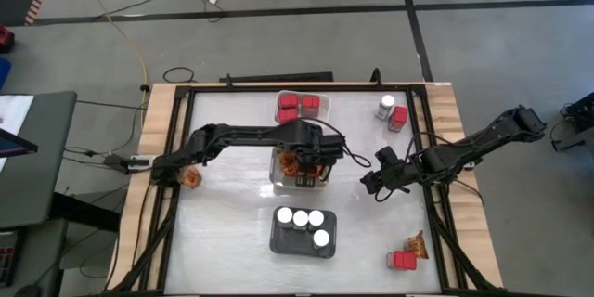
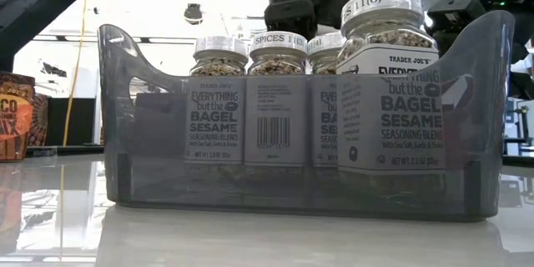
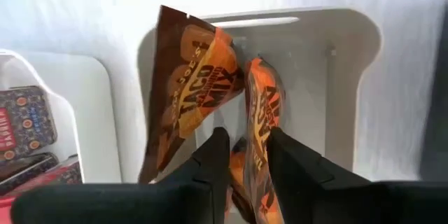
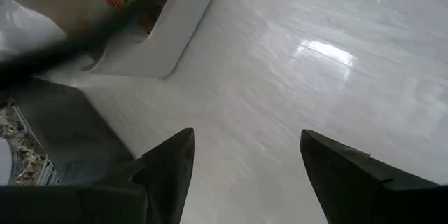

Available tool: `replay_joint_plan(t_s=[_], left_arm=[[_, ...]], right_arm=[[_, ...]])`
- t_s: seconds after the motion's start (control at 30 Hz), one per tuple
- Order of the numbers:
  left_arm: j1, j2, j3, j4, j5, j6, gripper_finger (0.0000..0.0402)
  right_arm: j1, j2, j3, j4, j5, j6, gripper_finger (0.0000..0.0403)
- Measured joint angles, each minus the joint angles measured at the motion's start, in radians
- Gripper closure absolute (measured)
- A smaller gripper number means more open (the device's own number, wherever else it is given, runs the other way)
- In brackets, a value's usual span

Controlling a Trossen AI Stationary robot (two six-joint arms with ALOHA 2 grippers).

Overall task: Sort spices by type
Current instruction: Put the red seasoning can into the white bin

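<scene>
I am holding my left tool [image 3: 241, 155] above the clear tray [image 1: 276, 173] at the middle of the worktop [image 1: 232, 223], its two fingers standing narrowly apart with an orange-brown packet [image 3: 262, 140] running between them. Whether I am gripping that packet or only bracketing it, I cannot tell. A second packet [image 3: 189, 91] is leaning against the tray wall just beside it.

These packets are looking light, thin and crinkly to me, so I am judging them soft and floppy: they will be bending and sliding rather than staying put. Taking one by a flat face near a sealed edge seems safest, with a gentle pinch, since a hard squeeze could crush the powder inside. Each is orange and dark brown with taco-mix lettering, glossy and wrinkled.

The other spices are lying sorted or waiting. Four jars with white lids [image 1: 301, 220] are standing in the dark grey tray [image 1: 277, 241] at the near side; they are looking like glass, so heavier, stiff and breakable, best taken around the body. Red boxy containers [image 1: 299, 106] are sitting in the white tray [image 1: 325, 102] at the far side. Strays are remaining: a jar and red container [image 1: 393, 113] far right, a red container with a packet [image 1: 406, 254] near right, and a packet [image 1: 190, 178] at the left edge.

My right tool [image 4: 245, 161] is hovering over bare worktop right of the clear tray, spread wide and empty.
</scene>
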Motion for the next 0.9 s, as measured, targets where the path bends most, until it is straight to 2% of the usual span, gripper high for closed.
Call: replay_joint_plan(t_s=[0.43, 0.73, 0.9], left_arm=[[0.023, -0.197, 0.000, 0.001, 0.001, -0.127, 0.0313], [-0.052, -0.248, -0.004, 0.083, -0.001, -0.137, 0.0313], [-0.054, -0.273, -0.141, 0.231, 0.008, -0.153, 0.0313]], right_arm=[[-0.005, 0.000, 0.000, 0.000, 0.000, 0.000, 0.0117], [-0.005, 0.000, 0.000, 0.000, 0.000, 0.000, 0.0117], [-0.005, 0.000, 0.000, -0.003, 0.024, -0.004, 0.0117]])
